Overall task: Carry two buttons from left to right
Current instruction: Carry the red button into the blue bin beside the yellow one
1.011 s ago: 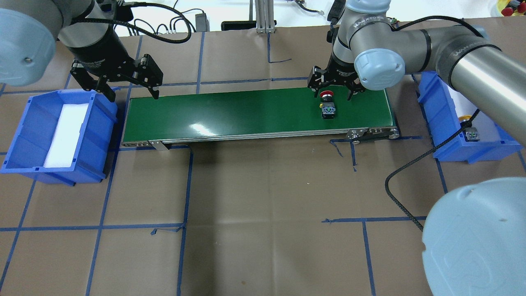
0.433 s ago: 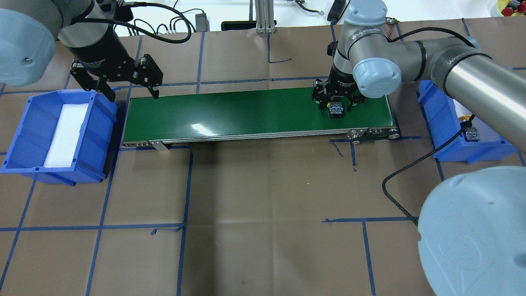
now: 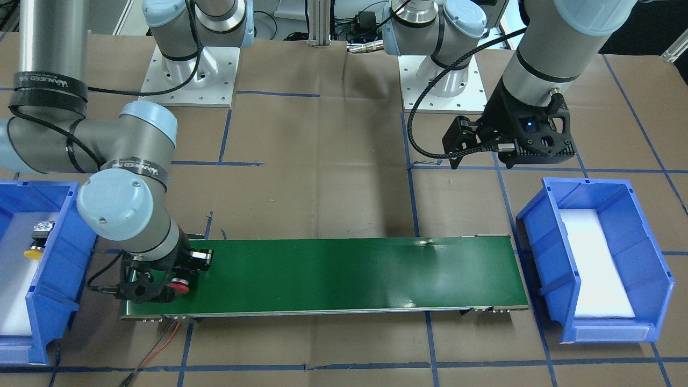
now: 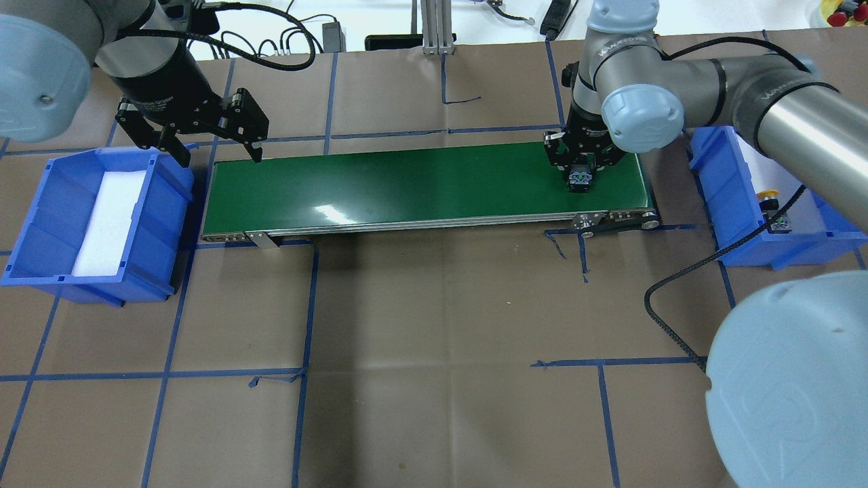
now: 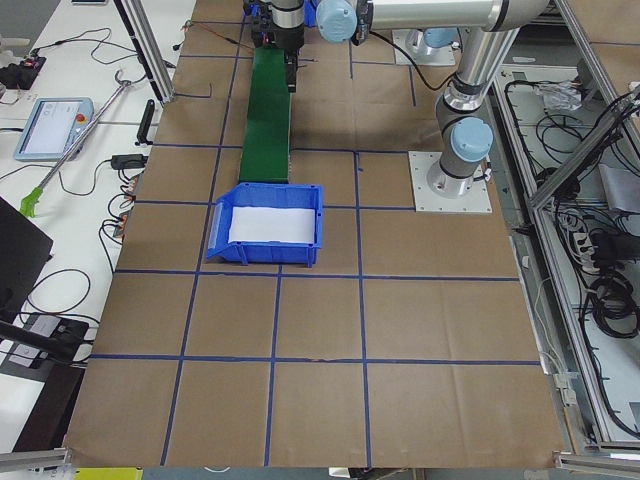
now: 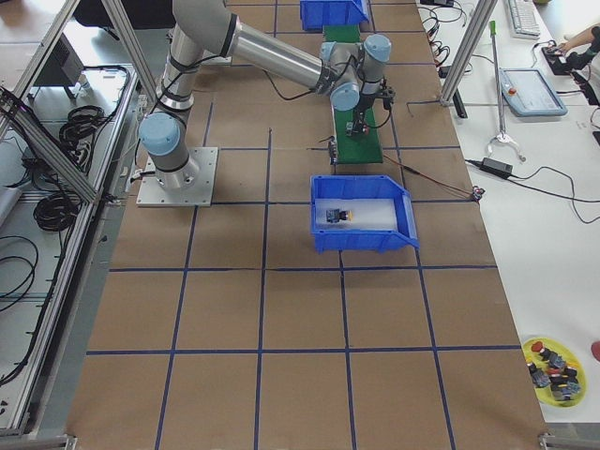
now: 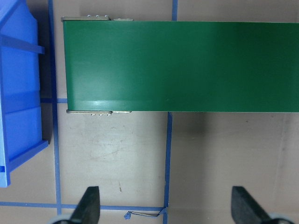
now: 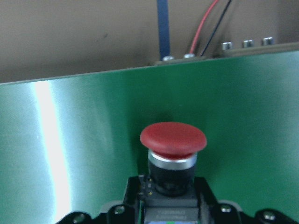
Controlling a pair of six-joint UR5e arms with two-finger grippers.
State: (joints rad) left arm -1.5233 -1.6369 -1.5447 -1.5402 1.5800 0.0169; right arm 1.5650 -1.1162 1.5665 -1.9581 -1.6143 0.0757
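The red button (image 8: pixel 173 139) lies with its black body between the jaws of my right gripper (image 4: pixel 580 177), at the right end of the green conveyor belt (image 4: pixel 407 183). The jaws look closed on it. Its red cap sticks out sideways in the front-facing view (image 3: pixel 179 286). The yellow button (image 4: pixel 770 197) lies in the right blue bin (image 4: pixel 712 176), and it also shows in the front-facing view (image 3: pixel 33 251). My left gripper (image 4: pixel 220 159) is open and empty. It hangs above the belt's left end, beside the left blue bin (image 4: pixel 41 224).
The left bin holds only a white foam pad (image 4: pixel 108 220). A black cable (image 4: pixel 671 285) loops over the table by the right bin. Red and black wires (image 3: pixel 156 344) trail from the belt's end. Blue tape lines cross the brown table.
My right gripper has come down over the red button, closed on it and moved right along the belt. The left arm has not moved.
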